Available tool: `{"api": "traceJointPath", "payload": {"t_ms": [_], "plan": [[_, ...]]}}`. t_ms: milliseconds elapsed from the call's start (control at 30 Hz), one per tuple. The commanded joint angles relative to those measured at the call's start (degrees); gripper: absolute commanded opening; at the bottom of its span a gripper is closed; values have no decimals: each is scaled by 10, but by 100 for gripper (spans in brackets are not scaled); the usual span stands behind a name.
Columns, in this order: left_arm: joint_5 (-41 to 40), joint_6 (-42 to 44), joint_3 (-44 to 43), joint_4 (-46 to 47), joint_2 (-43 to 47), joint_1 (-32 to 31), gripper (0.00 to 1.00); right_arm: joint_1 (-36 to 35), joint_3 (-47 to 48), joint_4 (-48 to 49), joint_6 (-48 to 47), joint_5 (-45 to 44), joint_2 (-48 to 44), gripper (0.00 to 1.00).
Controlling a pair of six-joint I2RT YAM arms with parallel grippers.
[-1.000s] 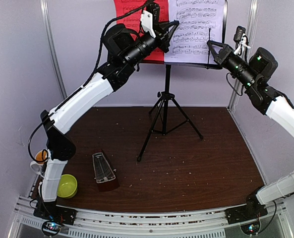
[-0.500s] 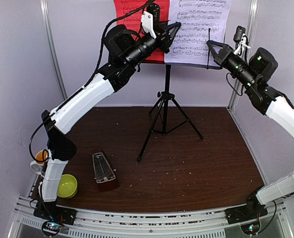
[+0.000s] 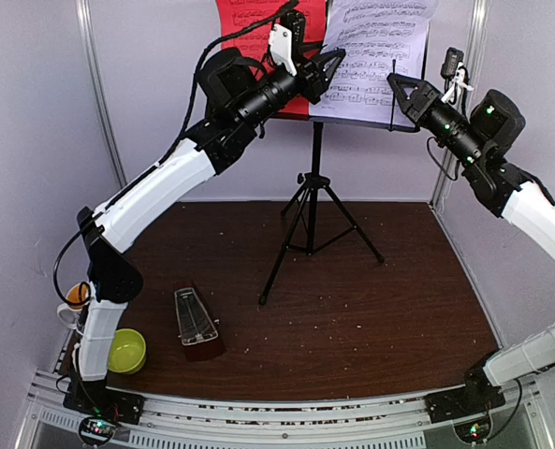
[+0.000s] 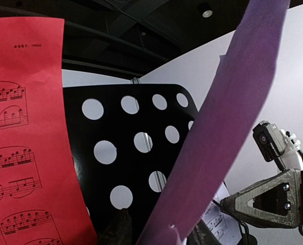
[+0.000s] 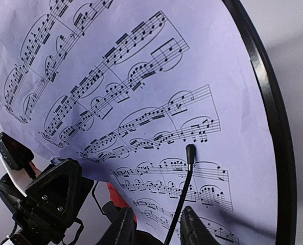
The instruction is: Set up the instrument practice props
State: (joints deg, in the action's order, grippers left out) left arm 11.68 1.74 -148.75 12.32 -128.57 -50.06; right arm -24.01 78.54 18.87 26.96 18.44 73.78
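For reading, the white sheet is propped on the music stand. Its edges are flanked by the spread left gripper and right gripper.

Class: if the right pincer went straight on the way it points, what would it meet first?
Most likely the white sheet; the thin black retainer wire sits between its open jaws, so it may brush that too. Depth is unclear.

Top view is bright and even, with faint shadows. Close to the left wrist lens the white sheet blurs violet; the right wrist view is sharp.
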Motion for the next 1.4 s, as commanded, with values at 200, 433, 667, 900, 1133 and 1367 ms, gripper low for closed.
{"api": "traceJointPath", "payload": {"t_ms": [200,433,667,900,1133,1367], "plan": [[-42,44,92,4,108,-18,62,0,-7,-3,-17,-16,-38,49],[-84,37,217,38,206,-21,83,0,-9,-16,-25,-32,-57,63],[-127,31,299,41,275,-22,85,1,-8,-28,-24,-41,-69,68],[-160,7,384,-12,349,-22,86,0,-6,-46,-26,-43,-87,73],[-193,-44,446,-124,429,-18,97,-1,26,-83,-39,-38,-85,78],[-213,-76,566,-149,512,-16,98,-26,105,-123,-47,-36,-38,75]]}}
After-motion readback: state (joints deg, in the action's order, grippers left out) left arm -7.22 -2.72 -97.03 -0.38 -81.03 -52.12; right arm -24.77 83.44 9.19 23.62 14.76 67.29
